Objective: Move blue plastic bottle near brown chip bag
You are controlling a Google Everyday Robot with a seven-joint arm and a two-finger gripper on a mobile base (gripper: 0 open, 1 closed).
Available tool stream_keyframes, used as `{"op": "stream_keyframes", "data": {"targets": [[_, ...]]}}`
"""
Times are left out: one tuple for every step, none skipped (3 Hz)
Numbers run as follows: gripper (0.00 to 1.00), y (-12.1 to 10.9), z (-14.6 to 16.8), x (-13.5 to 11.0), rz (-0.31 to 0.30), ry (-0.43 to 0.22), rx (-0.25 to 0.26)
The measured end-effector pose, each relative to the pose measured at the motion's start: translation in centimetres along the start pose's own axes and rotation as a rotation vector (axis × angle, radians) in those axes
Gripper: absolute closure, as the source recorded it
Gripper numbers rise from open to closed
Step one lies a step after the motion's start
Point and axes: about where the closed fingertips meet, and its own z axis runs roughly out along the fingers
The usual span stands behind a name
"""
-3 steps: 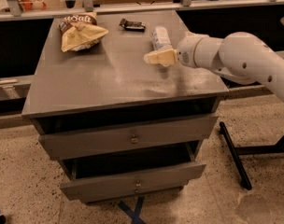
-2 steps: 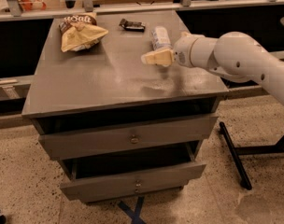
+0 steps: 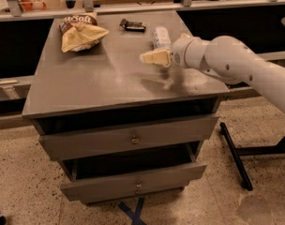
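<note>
The blue plastic bottle (image 3: 161, 36) lies on its side at the back right of the grey cabinet top (image 3: 105, 78). It is clear with a pale label. The brown chip bag (image 3: 80, 32) lies at the back left, tan with a dark top band and white lettering. My gripper (image 3: 154, 57) hovers just in front of the bottle, over the right part of the top, pointing left. It holds nothing that I can see. The bottle and the bag are well apart.
A small flat dark wrapper (image 3: 132, 26) lies between the bag and the bottle at the back. The cabinet has two drawers (image 3: 133, 139), the lower one pulled partly out. A rail runs behind it. A black stand base (image 3: 234, 156) stands on the floor at right.
My gripper has shifted slightly to the left, staying just in front of the bottle. The bottle, bag and wrapper have not moved.
</note>
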Motion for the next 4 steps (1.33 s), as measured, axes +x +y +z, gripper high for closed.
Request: {"op": "stream_keyframes", "data": {"targets": [[0.0, -1.0, 0.5, 0.2, 0.035, 0.003, 0.06], [0.16, -1.3, 1.1, 0.5, 0.065, 0.023, 0.08], [0.39, -0.7, 1.8, 0.9, 0.101, 0.078, 0.072], [0.62, -1.0, 2.3, 1.3, 0.111, 0.14, 0.078]]}}
